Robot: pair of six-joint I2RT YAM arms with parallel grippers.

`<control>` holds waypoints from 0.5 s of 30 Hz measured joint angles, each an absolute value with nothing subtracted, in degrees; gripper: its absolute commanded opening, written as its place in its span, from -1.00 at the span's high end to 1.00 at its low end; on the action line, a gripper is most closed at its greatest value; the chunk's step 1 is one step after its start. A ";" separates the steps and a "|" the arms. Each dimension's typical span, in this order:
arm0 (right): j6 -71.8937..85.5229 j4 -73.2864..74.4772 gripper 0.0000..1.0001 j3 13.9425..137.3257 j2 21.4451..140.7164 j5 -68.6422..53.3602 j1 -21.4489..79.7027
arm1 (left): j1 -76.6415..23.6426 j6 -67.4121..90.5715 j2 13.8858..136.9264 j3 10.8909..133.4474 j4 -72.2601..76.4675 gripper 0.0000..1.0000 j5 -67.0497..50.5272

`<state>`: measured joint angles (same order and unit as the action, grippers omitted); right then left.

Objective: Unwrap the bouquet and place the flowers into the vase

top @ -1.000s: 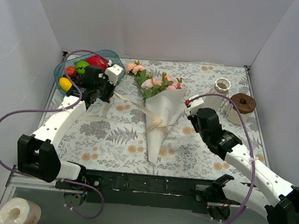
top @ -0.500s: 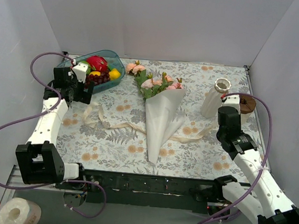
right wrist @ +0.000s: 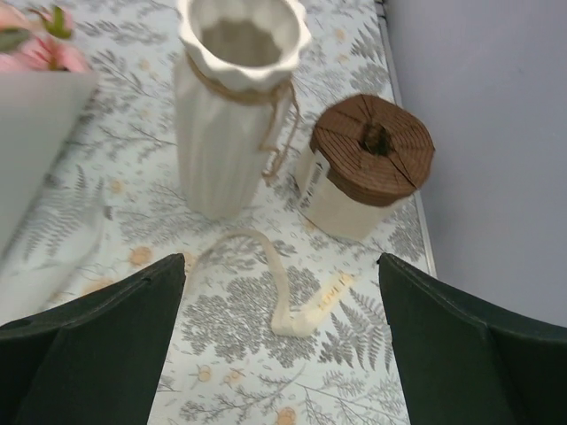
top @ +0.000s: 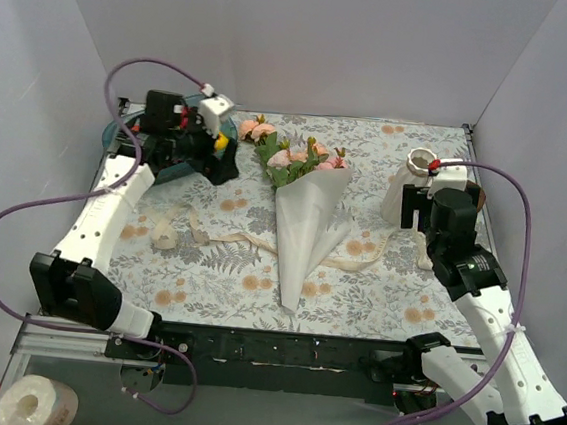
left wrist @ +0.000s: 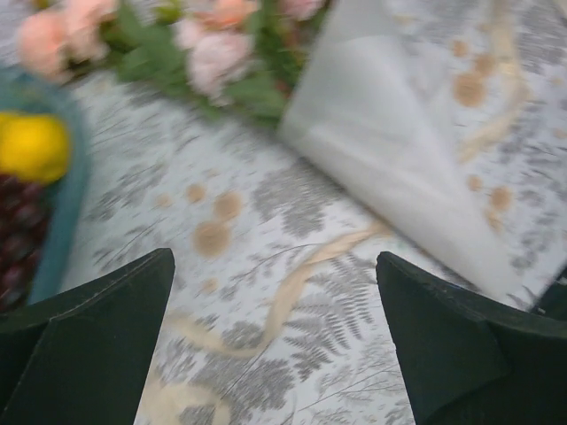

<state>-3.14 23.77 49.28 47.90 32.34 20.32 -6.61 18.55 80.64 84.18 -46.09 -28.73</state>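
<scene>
The bouquet [top: 307, 225] lies on the table, its white paper cone [left wrist: 399, 159] pointing at the near edge and its pink and peach flowers [top: 299, 159] at the far end. Its cream ribbon [top: 191, 229] lies untied across the cloth on both sides of the cone. My left gripper [top: 213, 166] hangs open over the ribbon [left wrist: 283, 297], between the fruit basket and the flowers [left wrist: 213, 57]. My right gripper [top: 426, 218] stands open just in front of the white ribbed vase [right wrist: 232, 115], above a loose ribbon end [right wrist: 292, 301]. Neither gripper holds anything.
A teal basket [top: 130, 139] of fruit sits at the back left, its rim [left wrist: 62, 204] close to my left fingers. A jar with a brown lid [right wrist: 368, 168] stands right of the vase by the wall.
Both grippers have opened and dropped the ribbon ends, so the ribbon lies slack. The left arm has swung back toward the basket, and the right arm toward the vase.
</scene>
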 measured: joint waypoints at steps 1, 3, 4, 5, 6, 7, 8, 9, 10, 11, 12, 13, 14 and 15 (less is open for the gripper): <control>-2.98 23.59 -0.91 50.50 47.75 30.48 20.32 | -9.28 18.61 81.06 84.31 -45.84 -0.96 -29.89; -2.90 22.68 -0.86 52.01 47.31 26.61 20.32 | -15.46 18.68 83.90 84.88 -45.58 -0.96 -33.95; -2.87 22.06 -0.83 52.14 46.89 24.45 20.32 | -16.80 18.79 85.82 85.43 -45.69 -0.96 -35.40; -2.92 21.93 -0.81 52.12 46.26 22.11 20.32 | -17.82 18.85 88.49 86.43 -45.60 -0.97 -37.23; -2.96 22.00 -0.72 52.05 45.58 20.03 20.32 | -18.31 18.87 91.42 87.46 -45.36 -0.96 -38.63; -2.96 21.91 -0.69 51.96 44.66 17.91 20.32 | -18.46 18.92 94.54 88.33 -44.84 -0.96 -39.70; -3.01 21.87 -0.66 51.88 43.81 16.34 20.32 | -18.57 19.07 97.38 88.90 -44.12 -0.96 -40.34; -2.98 21.63 -0.65 51.68 42.65 14.72 20.32 | -18.83 19.16 99.90 89.03 -43.24 -0.96 -40.77; -2.96 21.32 -0.66 51.51 41.23 12.91 20.32 | -18.92 19.31 102.04 89.03 -42.74 -0.96 -40.91; -2.92 20.99 -0.67 51.33 40.01 11.62 20.32 | -19.20 19.40 103.90 89.06 -42.37 -0.96 -41.10; -2.79 20.51 -0.67 51.00 38.96 10.55 20.32 | -19.57 19.42 105.38 89.12 -42.00 -0.96 -41.17; -2.66 20.16 -0.68 50.59 37.98 9.63 20.32 | -20.10 19.44 106.76 89.69 -42.22 -0.96 -41.21; -2.44 19.81 -0.68 50.04 37.08 8.80 20.32 | -20.75 19.31 108.20 90.91 -42.59 -0.96 -41.34; -2.04 19.73 -0.67 49.58 36.16 8.21 20.32 | -21.45 19.27 109.67 92.53 -42.68 -0.96 -41.45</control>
<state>-2.04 19.73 49.58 36.16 8.21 20.32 -21.45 19.27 109.67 92.53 -42.68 -41.45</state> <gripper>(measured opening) 0.834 0.982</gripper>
